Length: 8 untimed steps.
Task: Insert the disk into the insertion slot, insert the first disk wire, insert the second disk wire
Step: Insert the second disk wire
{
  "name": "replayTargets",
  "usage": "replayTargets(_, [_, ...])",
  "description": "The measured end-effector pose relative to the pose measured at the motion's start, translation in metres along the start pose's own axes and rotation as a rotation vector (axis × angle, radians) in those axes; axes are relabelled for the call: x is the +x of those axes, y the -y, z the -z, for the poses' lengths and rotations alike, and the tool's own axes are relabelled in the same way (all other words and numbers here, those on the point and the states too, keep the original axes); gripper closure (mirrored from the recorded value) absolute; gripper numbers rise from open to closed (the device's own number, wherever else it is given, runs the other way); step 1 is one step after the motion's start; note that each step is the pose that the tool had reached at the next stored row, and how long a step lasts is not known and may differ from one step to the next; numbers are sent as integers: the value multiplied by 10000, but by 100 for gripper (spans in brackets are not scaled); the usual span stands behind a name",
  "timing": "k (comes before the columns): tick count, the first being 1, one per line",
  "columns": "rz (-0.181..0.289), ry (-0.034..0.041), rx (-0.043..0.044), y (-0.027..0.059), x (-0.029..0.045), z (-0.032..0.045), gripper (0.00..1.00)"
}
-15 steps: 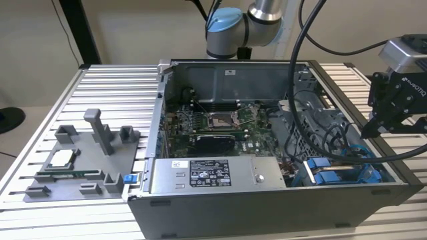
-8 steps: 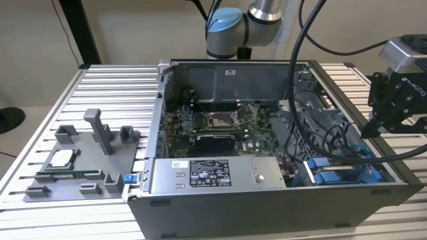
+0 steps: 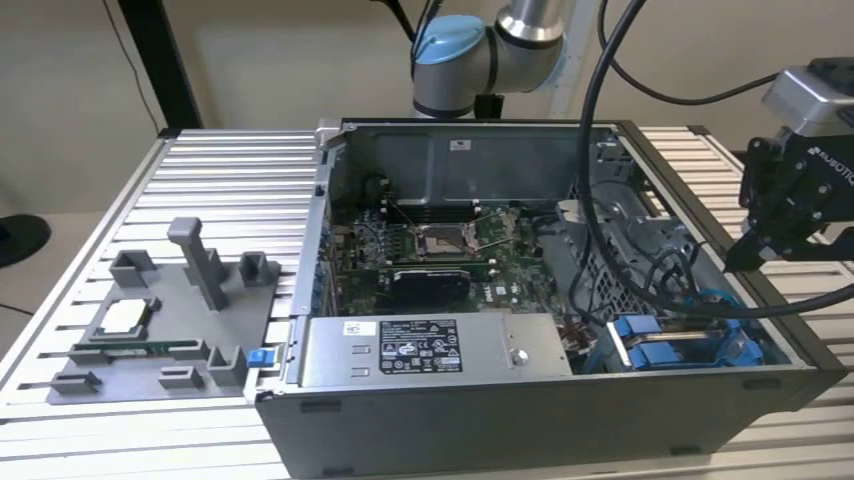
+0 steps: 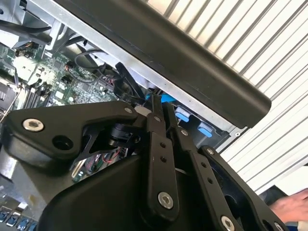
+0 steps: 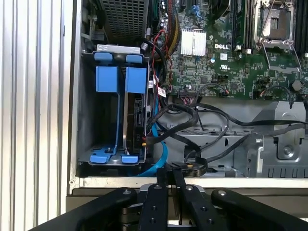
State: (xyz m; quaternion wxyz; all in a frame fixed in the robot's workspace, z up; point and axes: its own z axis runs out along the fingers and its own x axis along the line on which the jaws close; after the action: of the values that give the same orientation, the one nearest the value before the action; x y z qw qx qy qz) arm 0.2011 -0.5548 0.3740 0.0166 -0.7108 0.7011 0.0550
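The disk (image 5: 135, 120) stands on edge in the insertion slot (image 5: 85, 110), a bay of the grey drive cage (image 3: 661, 345) with blue tabs (image 5: 136, 79) at its mouth. A thin wire reaches the disk's exposed edge; I cannot tell whether it is plugged in. Loose black wires (image 5: 192, 120) and a blue cable (image 5: 161, 154) lie beside the cage. My gripper (image 3: 745, 258) hangs outside the case's wall at the exterior view's right, above and apart from the cage. In both wrist views the gripper (image 5: 169, 174) (image 4: 159, 103) is shut, with nothing seen between its fingers.
The open computer case (image 3: 534, 420) rests on a ribbed aluminium table (image 3: 227, 190). Inside are a silver power-supply box (image 3: 400, 350) and the motherboard (image 3: 441, 250). A grey fixture tray (image 3: 160, 320) with posts stands at the exterior view's left. A person's hand (image 4: 291, 207) is beside the table.
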Motion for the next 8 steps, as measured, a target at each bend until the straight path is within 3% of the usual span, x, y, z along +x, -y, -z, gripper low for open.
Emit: replayTargets(8, [1, -1, 3, -39, -18, 171, 100])
